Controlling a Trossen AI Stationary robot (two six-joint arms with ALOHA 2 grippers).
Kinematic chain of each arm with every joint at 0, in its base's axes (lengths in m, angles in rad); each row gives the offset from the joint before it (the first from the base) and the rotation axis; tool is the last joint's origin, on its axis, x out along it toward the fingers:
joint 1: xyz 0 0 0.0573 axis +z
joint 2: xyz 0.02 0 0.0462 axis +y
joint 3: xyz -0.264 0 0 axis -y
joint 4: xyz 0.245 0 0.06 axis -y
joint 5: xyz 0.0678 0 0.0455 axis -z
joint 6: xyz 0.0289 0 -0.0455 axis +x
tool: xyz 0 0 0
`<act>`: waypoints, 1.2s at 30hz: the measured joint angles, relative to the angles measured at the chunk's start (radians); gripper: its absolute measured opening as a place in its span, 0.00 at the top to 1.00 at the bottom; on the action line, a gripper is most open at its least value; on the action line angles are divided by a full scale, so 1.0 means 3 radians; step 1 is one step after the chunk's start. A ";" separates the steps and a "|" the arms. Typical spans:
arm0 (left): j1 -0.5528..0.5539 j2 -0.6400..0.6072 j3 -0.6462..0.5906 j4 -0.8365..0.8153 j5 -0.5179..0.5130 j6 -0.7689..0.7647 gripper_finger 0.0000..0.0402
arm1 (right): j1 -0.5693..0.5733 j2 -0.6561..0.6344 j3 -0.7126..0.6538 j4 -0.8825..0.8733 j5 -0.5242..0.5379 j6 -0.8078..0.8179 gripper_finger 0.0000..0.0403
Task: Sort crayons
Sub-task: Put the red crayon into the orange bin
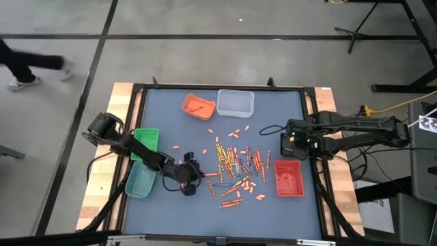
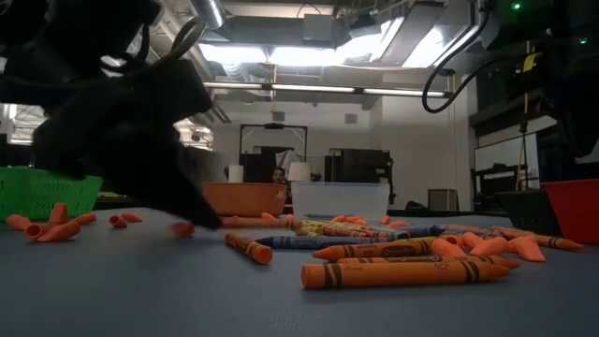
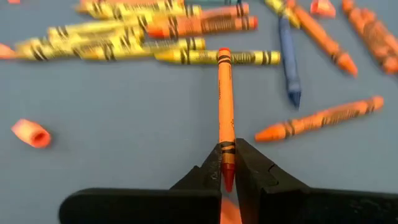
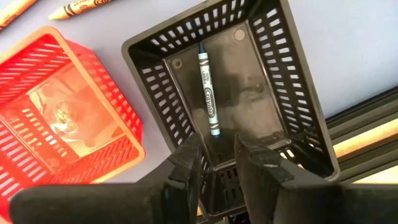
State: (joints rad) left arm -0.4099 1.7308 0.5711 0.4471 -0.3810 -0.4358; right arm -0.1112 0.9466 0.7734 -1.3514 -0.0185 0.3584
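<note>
Orange wax is showing between the dark fingers of the left gripper (image 3: 227,169), which is pinching the pointed end of an orange crayon (image 3: 225,106) held just above the grey-blue table (image 1: 171,130). In the overhead frame this gripper (image 1: 192,179) is sitting in the lower left of the mat, just left of the scattered crayons (image 1: 235,164) that are filling the middle of the frame.

The right gripper (image 4: 216,163) is hanging over a black basket (image 4: 292,74) at the right edge of the mat, its fingers standing slightly apart and holding nothing. One blue crayon (image 4: 208,87) is lying on the basket's floor.

A red basket (image 1: 289,178) is sitting just below the black one at lower right. An orange tray (image 1: 199,106) and a clear tray (image 1: 235,102) are lying side by side at top centre, while a green basket (image 1: 146,139) and a pale green tray (image 1: 140,182) are flanking the left arm.
</note>
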 joint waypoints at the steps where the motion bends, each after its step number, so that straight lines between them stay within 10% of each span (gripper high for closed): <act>1: 0.0014 -0.0038 0.0000 0.0002 -0.0005 0.0000 0.98 | 0.0000 0.0000 0.0000 -0.0001 0.0000 0.0000 0.76; 36: 0.1905 -0.0486 0.0008 0.0209 -0.0250 0.0703 0.98 | 0.0000 -0.0001 0.0000 0.0000 0.0000 -0.0001 0.76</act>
State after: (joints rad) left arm 0.1616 1.5848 0.5735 0.5098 -0.4561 -0.2249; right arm -0.1112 0.9463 0.7734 -1.3514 -0.0185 0.3580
